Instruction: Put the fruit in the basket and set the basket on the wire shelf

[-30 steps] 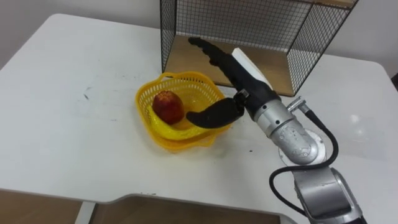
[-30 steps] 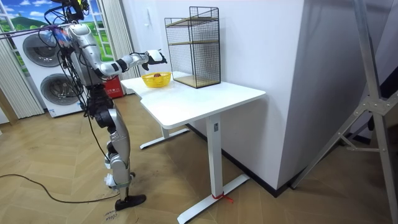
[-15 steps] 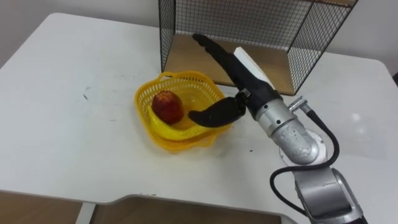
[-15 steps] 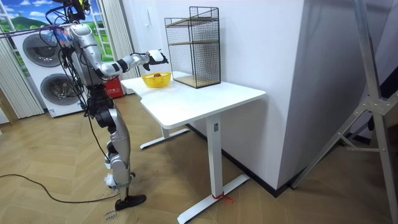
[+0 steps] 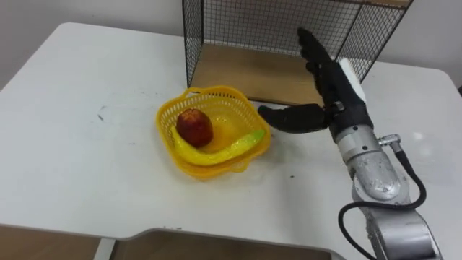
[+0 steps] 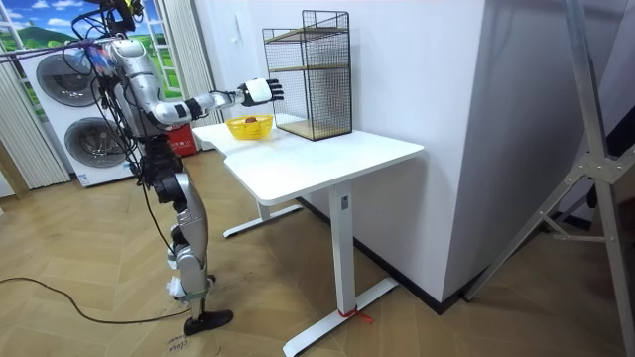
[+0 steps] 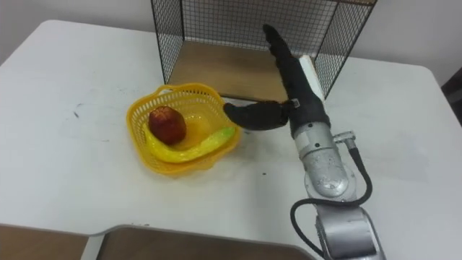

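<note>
A yellow plastic basket [image 5: 245, 112] stands on the white table [image 5: 86, 159], just in front of the black wire shelf [image 5: 216, 29]. Inside it lie a red apple [image 5: 193, 126] and a yellow banana [image 5: 216, 151] with a green end. My right hand [image 5: 336, 90] hovers open to the right of the basket, fingers straight toward the shelf and thumb pointing left at the basket's rim, apart from it. In the room view I stand at the table's end on the room view's left, right hand [image 6: 260, 91] raised above the basket [image 6: 249, 126].
The wire shelf has a wooden bottom board [image 5: 245, 72] level with the tabletop, its front side facing the basket. The table's front edge [image 5: 216, 235] has a curved cut-out. Washing machines [image 6: 60, 119] stand behind me.
My right hand has drawn back from the basket's rim and moved right and up, in front of the shelf. The banana's green end, covered before by the thumb, now shows.
</note>
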You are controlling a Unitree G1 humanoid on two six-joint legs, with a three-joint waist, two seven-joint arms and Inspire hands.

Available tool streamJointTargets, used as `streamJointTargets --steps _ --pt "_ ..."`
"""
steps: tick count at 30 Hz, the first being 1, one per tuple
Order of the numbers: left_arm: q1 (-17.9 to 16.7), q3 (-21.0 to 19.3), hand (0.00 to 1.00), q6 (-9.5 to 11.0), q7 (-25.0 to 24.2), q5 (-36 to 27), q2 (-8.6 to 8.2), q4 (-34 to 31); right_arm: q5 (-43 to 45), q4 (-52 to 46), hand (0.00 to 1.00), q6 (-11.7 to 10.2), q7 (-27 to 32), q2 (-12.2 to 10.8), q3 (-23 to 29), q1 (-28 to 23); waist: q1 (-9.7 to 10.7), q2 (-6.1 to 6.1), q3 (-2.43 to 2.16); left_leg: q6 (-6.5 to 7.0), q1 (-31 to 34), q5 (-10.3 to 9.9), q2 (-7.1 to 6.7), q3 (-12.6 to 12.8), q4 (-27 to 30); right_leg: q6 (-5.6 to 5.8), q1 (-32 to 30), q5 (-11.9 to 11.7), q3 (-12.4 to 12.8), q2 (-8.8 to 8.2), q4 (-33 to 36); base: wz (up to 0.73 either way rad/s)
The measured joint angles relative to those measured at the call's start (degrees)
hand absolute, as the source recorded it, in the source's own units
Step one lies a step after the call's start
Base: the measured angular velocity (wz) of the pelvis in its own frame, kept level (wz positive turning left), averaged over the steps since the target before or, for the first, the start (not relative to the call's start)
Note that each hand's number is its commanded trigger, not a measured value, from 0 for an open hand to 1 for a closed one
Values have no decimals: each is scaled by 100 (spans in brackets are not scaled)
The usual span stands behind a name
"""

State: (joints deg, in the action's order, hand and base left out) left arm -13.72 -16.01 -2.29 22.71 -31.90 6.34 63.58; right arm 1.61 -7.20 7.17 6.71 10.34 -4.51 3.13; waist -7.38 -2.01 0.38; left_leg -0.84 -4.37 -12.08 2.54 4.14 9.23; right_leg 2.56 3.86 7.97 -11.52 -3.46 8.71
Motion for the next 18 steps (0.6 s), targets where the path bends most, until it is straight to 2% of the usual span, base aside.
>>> streamJointTargets --steps 3,4,6,8,9,13,15,18 --pt "-158 -450 0 51 468 -684 -5 -399 -325 5 0 -1 360 107 144 -177 -67 11 -32 -2 42 -2 -1 -42 0 0 -16 0 -24 -1 6 7" --pt "-181 -678 0 91 718 -1047 -1 -514 -471 24 0 0 545 221 165 -239 -83 21 -38 -2 47 -1 -1 -44 4 0 -19 0 -22 -1 8 0" --pt "-267 -1163 0 113 1256 -1463 -26 -846 -497 84 0 0 777 310 255 -432 -134 31 -88 -1 26 0 -1 -55 29 0 -3 0 -24 -1 10 0" --pt "-312 -1353 0 152 1637 -1713 -34 -1141 -510 84 0 1 897 310 359 -639 -223 49 -98 -1 6 0 -1 -54 24 0 11 0 -25 -1 16 0" --pt "-397 -1398 0 166 1884 -1824 -51 -1435 -511 84 0 13 976 309 393 -727 -247 65 -89 -1 6 1 -3 -65 21 0 11 0 -29 -7 17 0" --pt "-615 -1465 0 264 2664 -1969 -47 -2419 -512 90 0 37 1216 307 417 -901 -227 93 -103 0 12 1 -10 -123 39 0 31 0 -67 -15 23 5" --pt "-621 -1559 0 332 2975 -1971 34 -2770 -414 90 0 34 1388 307 465 -923 -232 142 -100 0 15 1 -18 -160 32 0 43 0 -105 -23 40 8" --pt "-643 -1804 0 500 3597 -2007 272 -3684 -355 89 0 33 1702 351 599 -1099 -309 212 -123 -4 40 4 -19 -183 42 0 17 0 -125 -27 53 2"
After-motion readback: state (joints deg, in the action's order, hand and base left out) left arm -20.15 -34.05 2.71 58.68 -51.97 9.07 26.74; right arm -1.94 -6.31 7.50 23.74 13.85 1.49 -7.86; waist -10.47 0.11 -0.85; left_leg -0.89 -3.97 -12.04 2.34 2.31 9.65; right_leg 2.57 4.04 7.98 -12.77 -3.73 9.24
